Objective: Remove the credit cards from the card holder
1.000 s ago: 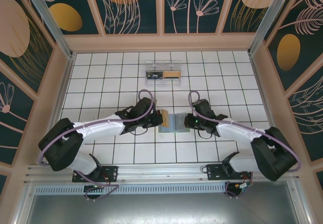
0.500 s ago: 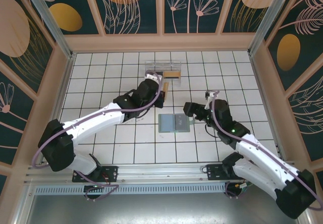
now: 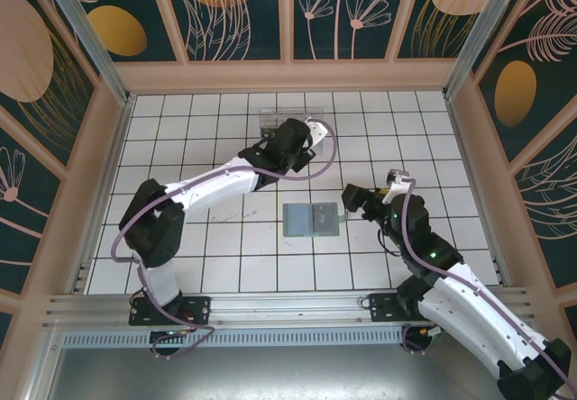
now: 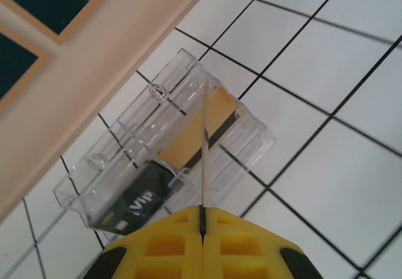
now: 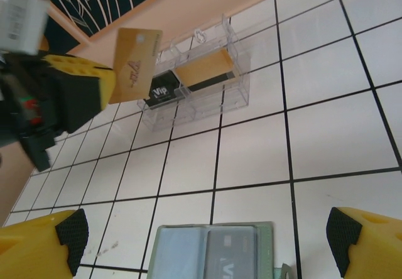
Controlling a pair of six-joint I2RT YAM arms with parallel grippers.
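Far side of the tiled table [image 3: 180, 130], over the clear box [image 4: 125, 166]: left gripper [image 4: 202, 227], pinched tight on a tan credit card [image 5: 135, 65]. From the left wrist, seen edge-on as a thin line rising out of the yellow fingers [image 4: 163, 247], pointing across the box toward its tan-card half. Already lying flat inside the box, end to end along its length: another tan card [image 4: 191, 137] and a black card [image 4: 135, 198].

Nearer the arms and well apart from the box: card holder [image 3: 311, 220], opened flat, long axis running left to right. Just beside its right edge, right gripper [image 3: 352, 206], spread wide and holding nothing, clearly the nearer of the two to the holder. Tucked in the holder's right pocket, by the look of it, one more dark card [image 5: 235, 254], its lettering cut off at the lower edge of the right wrist view.

Probably hinges on lowering the held card straight down into the box beneath it. The card's far end hangs well above the box. From overhead, much of the box hidden under the left arm.
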